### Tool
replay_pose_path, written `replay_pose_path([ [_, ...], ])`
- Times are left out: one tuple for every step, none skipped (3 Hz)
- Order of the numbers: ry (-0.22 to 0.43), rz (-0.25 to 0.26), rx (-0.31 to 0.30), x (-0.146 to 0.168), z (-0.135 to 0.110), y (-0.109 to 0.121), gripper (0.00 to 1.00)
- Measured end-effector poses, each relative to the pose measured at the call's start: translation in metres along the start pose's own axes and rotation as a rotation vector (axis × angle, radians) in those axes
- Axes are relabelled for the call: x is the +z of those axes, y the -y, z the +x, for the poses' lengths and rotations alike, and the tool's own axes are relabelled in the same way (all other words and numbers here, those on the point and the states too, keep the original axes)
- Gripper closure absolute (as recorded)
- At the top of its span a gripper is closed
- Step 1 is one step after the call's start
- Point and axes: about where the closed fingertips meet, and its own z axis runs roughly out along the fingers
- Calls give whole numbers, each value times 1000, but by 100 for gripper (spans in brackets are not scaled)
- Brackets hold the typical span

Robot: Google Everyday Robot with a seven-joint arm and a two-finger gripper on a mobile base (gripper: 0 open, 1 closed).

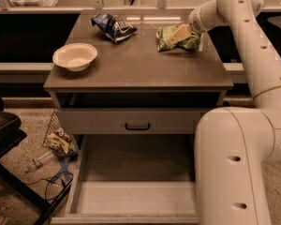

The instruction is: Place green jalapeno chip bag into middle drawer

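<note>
1. One camera view takes in the whole job. The green jalapeno chip bag (191, 43) lies crumpled at the back right of the cabinet top (136, 69), near its right edge. The gripper (174, 36) is down on the bag, reaching in from the right on the arm (253, 55). I cannot tell whether it has clamped the foil or only rests against it.
2. Same view, lower down: the middle drawer (136, 198) is pulled out, its pale floor bare. It sits below the shut drawer front with the black handle (137, 125).
3. The step in hand looks like the grasp. Crumpled foil slips and collapses, so the grip should take a thick fold near the bag's middle, not a loose corner.
4. Lift straight up until the bag is off the top before moving sideways. That avoids dragging it over the right edge.
5. The dark blue chip bag (113, 26) and the white bowl (75, 56) lie well apart to the left. A path forward over the front edge keeps clear of both.
6. Bring the bag forward past the cabinet's front and lower it over the open floor. Let go low inside the side walls so the light bag does not bounce out.
</note>
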Motion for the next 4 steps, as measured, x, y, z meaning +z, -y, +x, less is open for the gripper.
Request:
replay_pose_path([
  [-7, -47, 48, 15, 5, -13, 18],
  [-20, -74, 89, 25, 12, -20, 49],
  [-22, -77, 86, 28, 13, -22, 72],
  [-24, -83, 87, 32, 14, -25, 96],
])
